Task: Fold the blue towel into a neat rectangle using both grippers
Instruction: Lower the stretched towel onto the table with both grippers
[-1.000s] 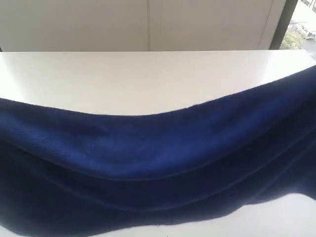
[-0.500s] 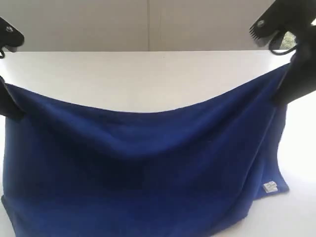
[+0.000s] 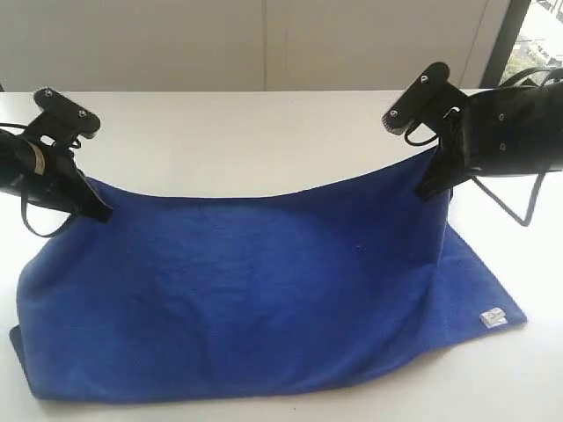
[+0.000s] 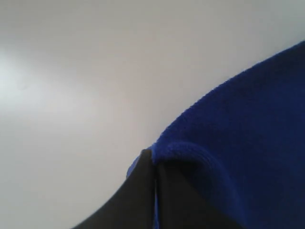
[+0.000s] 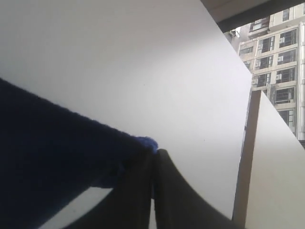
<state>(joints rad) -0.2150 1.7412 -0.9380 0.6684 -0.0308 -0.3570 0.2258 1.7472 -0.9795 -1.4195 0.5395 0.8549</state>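
The blue towel (image 3: pixel 264 299), a deep royal-blue, long rectangular microfibre cloth, lies mostly on the flat white table (image 3: pixel 264 132). Its near part rests on the surface. Its far edge is raised at 2 corners and sags between them.

The left gripper (image 3: pixel 98 211), a black arm end with narrow fingers, is clamped on the left far corner. The left wrist view shows the jaws closed with the hem pinched between them. The right gripper (image 3: pixel 431 186), of the same black build, is pinching the right far corner. The right wrist view shows cloth at its closed tips.

A small white label (image 3: pixel 492 318) sits on a corner that juts out beyond the upper cloth on the right, which suggests 2 layers not yet matched.

Assessment: a fold is in progress, at the carrying stage. The next move calls for both grippers to travel together, keep the held edge taut to remove the sag, and set its corners square over the layer beneath before letting go.
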